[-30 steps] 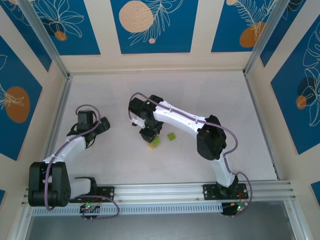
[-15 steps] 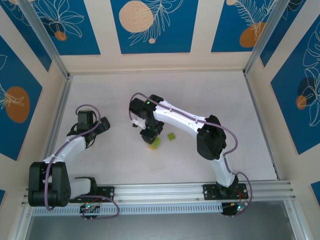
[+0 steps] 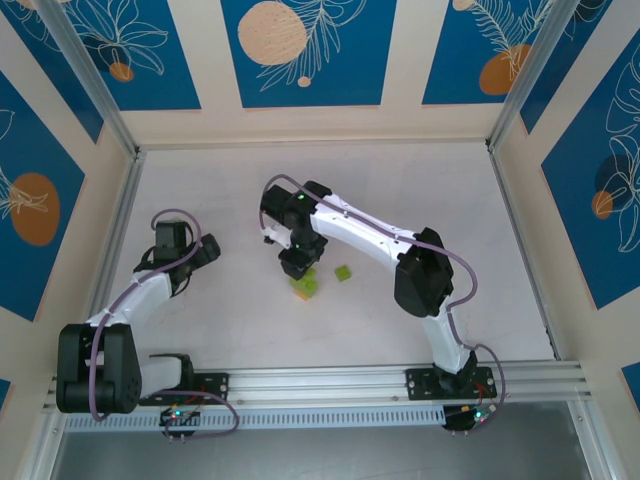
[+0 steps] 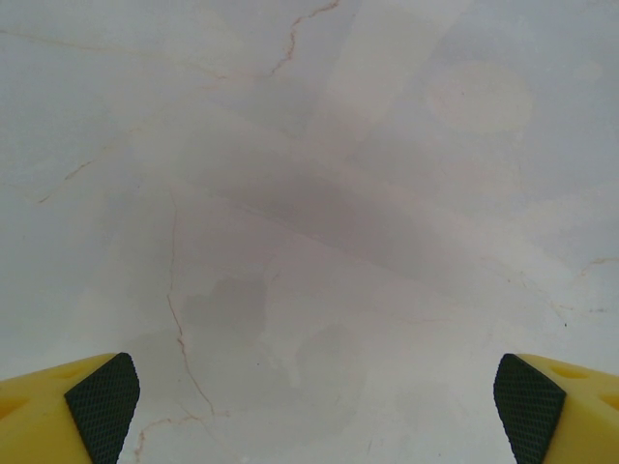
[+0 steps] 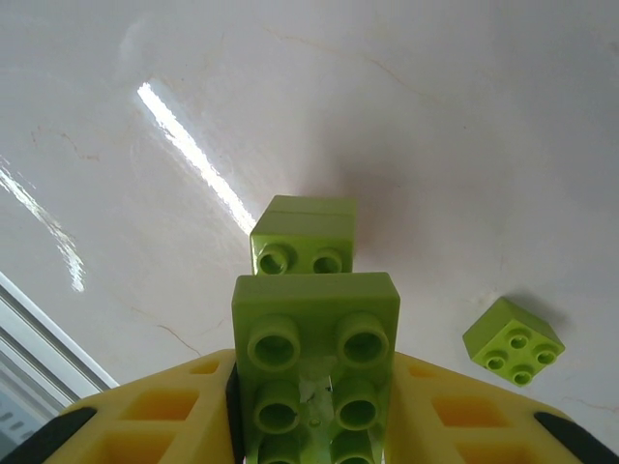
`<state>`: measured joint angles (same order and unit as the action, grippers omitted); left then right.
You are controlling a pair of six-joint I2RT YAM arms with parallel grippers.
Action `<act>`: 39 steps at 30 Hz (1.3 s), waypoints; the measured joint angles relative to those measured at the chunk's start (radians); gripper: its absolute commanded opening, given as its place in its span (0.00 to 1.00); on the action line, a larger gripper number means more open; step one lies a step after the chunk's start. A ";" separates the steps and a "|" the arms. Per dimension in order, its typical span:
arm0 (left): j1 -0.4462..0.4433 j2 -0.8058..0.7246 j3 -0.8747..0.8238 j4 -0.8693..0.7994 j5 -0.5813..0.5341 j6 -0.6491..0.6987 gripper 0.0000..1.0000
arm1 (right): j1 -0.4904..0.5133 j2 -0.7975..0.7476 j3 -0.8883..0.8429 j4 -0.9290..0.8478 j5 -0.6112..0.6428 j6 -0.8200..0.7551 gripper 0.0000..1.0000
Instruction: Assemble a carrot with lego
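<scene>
A pale, marbled counter (image 3: 420, 200) sits inside a booth of cream walls with blue panels, each showing orange circles and white leaf outlines. Two white arms reach onto it from a rail along the near edge.

The right arm bends across to the middle of the counter. Its gripper (image 3: 298, 266) points down over a small lime-green lump (image 3: 306, 286), the lego. From above the lump is too small to tell how many bricks it holds. The wrist camera shows the yellow jaws clamped on a lime brick (image 5: 314, 353), studs facing the camera, two across and several rows deep. Just beyond its far end is a second lime brick (image 5: 302, 237) with two studs showing. I cannot tell if the two touch. A loose square brick (image 5: 513, 344), lime with four studs, lies tilted on the counter to the right, apart from the others. From above it sits just right of the gripper.

The left arm rests at the left side, well apart from the bricks. Its gripper (image 3: 205, 250) has its jaws spread wide over bare counter, holding nothing.
</scene>
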<state>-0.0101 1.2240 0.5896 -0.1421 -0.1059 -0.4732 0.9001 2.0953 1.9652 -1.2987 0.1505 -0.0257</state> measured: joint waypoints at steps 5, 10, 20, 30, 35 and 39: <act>0.000 0.000 0.000 0.000 0.000 0.000 0.97 | -0.037 0.000 0.027 0.000 0.008 0.016 0.38; 0.000 0.000 0.000 0.000 0.000 0.000 0.97 | -0.150 0.000 0.053 0.027 0.031 0.057 0.38; 0.000 0.000 0.000 0.000 0.000 0.000 0.97 | -0.320 0.128 0.053 0.149 0.079 0.120 0.38; 0.000 0.004 0.000 0.000 0.000 0.000 0.97 | -0.338 0.207 -0.015 0.245 0.079 0.156 0.43; 0.000 0.011 0.000 0.000 0.000 0.000 0.97 | -0.338 0.207 -0.036 0.274 0.079 0.163 0.48; 0.000 0.013 0.000 0.000 0.000 0.000 0.97 | -0.340 0.207 -0.056 0.288 0.074 0.164 0.47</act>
<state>-0.0101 1.2366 0.5896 -0.1417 -0.1055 -0.4732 0.5602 2.3020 1.9087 -1.0103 0.2249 0.1387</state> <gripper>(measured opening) 0.971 0.477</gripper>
